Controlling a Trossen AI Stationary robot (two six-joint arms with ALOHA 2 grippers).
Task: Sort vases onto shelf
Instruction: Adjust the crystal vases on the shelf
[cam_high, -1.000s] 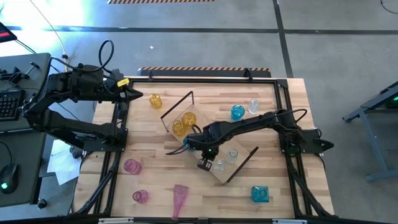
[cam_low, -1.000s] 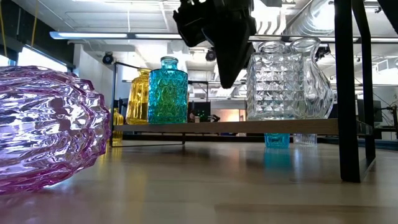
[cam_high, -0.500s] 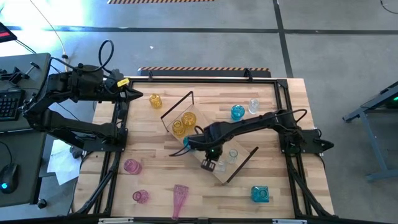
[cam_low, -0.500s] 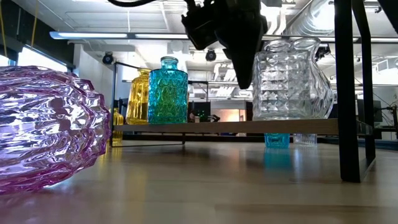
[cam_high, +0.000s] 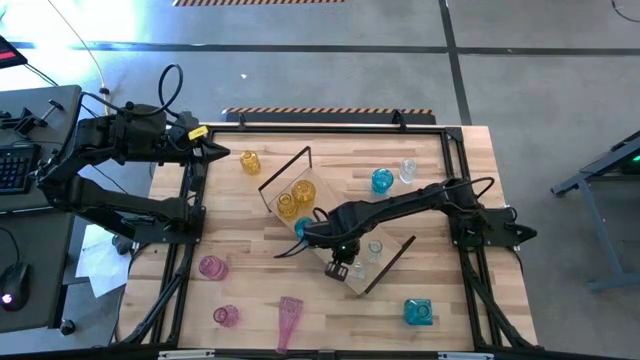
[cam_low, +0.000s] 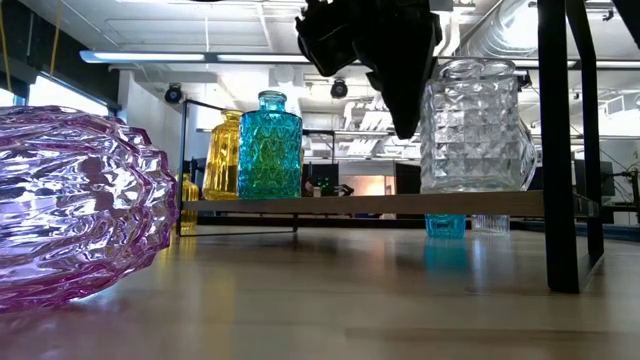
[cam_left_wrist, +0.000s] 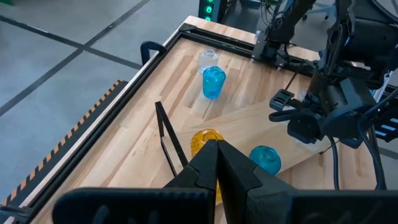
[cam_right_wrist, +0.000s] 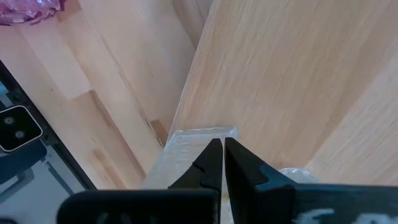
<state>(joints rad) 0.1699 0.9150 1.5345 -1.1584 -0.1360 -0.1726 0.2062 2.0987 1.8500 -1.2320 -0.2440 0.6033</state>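
We see the shelf (cam_high: 335, 235) lying diagonally in the middle of the counter (cam_high: 250, 215), and we place everything else relative to it.

On the shelf, at its end nearer the left arm, stand two amber vases (cam_high: 296, 197). A teal vase (cam_high: 301, 228) stands next to them, toward the middle of the board. At the other end stand clear vases (cam_high: 372, 249), the front one broad and cut in square facets in the low view.

The right gripper (cam_high: 337, 268) hangs over that clear-vase end of the shelf, at its edge. Its fingers are clenched together and hold nothing; the wrist view shows them pressed tip to tip above a clear vase (cam_right_wrist: 193, 155).

The left gripper (cam_high: 222, 153) waits off the shelf, beyond the amber end, at the counter's edge. It is also clenched and empty.

Off the shelf, on the counter, one amber vase (cam_high: 250, 162) stands near the left gripper. A teal vase (cam_high: 382, 180) and a clear vase (cam_high: 407, 170) stand together on the far side of the shelf. On the near side we find another teal vase (cam_high: 418, 312), and three pink vases (cam_high: 212, 267), one of them lying on its side (cam_high: 290, 320).
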